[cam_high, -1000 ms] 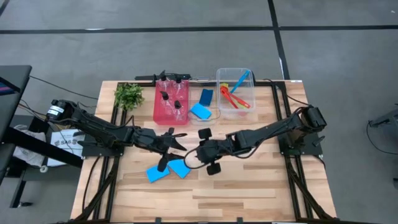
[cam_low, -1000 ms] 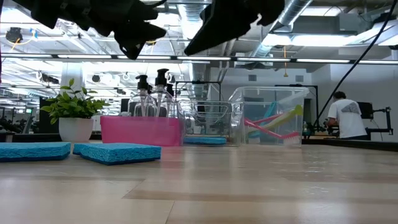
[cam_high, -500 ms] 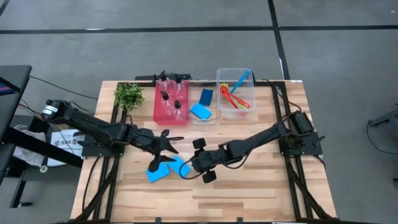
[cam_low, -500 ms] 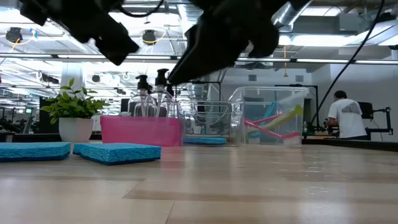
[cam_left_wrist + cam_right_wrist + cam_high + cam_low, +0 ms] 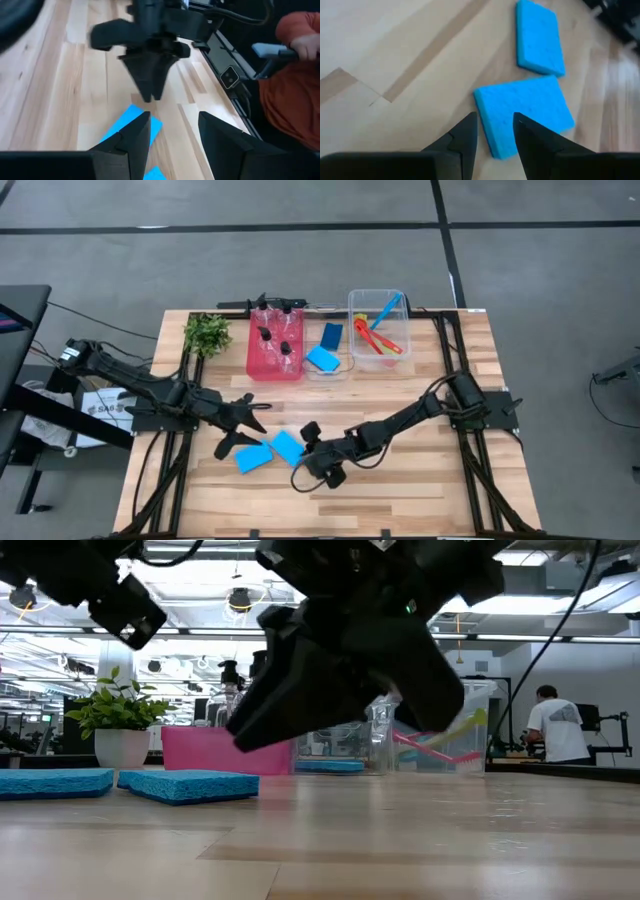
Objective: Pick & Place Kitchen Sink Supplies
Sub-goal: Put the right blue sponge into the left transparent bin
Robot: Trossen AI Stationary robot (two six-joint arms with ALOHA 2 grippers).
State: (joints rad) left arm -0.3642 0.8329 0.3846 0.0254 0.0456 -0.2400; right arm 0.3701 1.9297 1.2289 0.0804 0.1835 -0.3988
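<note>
**Both arms low over two blue sponges on the table**

Lowest in the overhead frame, just left of centre, the right gripper (image 5: 300, 471) hangs low above the boards; its wrist camera shows the two dark fingers (image 5: 465, 140) parted with a gap between them and nothing held, right at the near edge of one light-blue sponge (image 5: 525, 112). A second light-blue sponge (image 5: 539, 37) lies just beyond it, close by, though whether the two touch I cannot tell. From above, the pair sits at centre-left: one sponge (image 5: 289, 447) beside the other (image 5: 252, 458).

To their left, the left gripper (image 5: 232, 442) reaches in from the frame's left side, its fingers (image 5: 131, 142) also apart and empty, above the sponges.

Farther up the frame, a pink bin (image 5: 275, 350) holds clear pump bottles (image 5: 283, 348) with black tops. To its right, a small clear tray (image 5: 345, 366) holds a dark-blue sponge (image 5: 331, 335) and another light-blue one (image 5: 322, 359), and a clear bin (image 5: 354, 330) holds red (image 5: 372, 338), blue (image 5: 388, 308) and yellow-green (image 5: 363, 319) brushes. A leafy plant (image 5: 207, 333) stands at upper left of the table.

In the room beyond, a person (image 5: 556, 730) stands at far right.
</note>
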